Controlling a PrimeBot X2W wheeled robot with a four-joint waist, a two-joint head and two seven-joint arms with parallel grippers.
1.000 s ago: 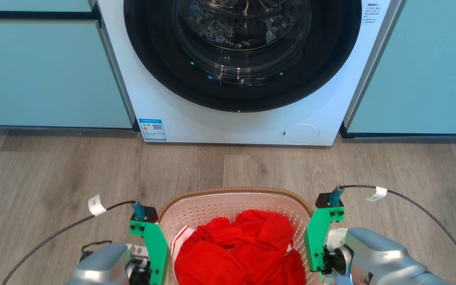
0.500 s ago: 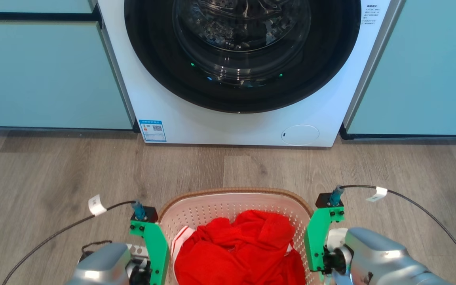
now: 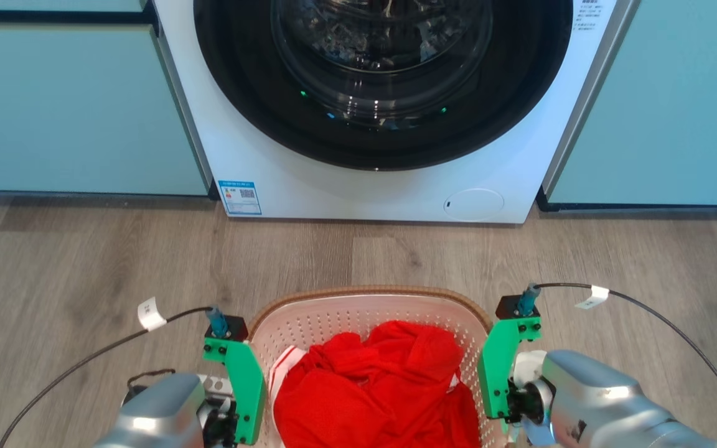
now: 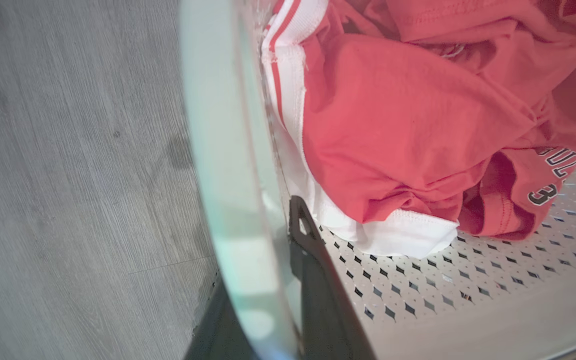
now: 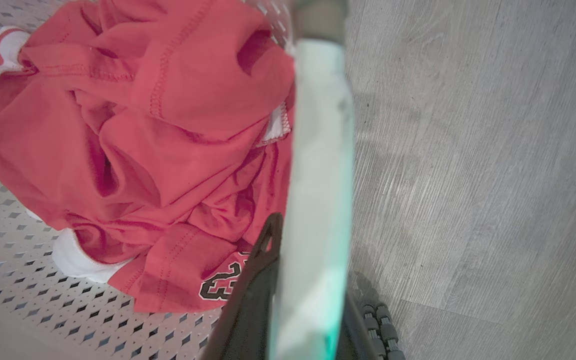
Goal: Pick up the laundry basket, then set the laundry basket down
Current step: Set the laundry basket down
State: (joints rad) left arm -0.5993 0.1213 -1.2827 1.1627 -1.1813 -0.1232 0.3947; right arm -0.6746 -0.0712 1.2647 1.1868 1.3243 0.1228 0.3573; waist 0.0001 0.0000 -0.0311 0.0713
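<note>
Head view: perforated pink laundry basket (image 3: 327,326) holding red clothes (image 3: 377,392).

Right gripper (image 5: 313,280) fingers clamp laundry basket (image 5: 320,150) rim, one inside, one outside. Red clothes (image 5: 143,150) heaped on perforated bottom. Grey wood floor (image 5: 468,150) beside.

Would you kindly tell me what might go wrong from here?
The left end effector and right end effector pinch only the thin rim of the laundry basket; uneven arm motion could tilt it or let it slip. The washing machine stands just ahead, so drifting forward risks a bump.
</note>
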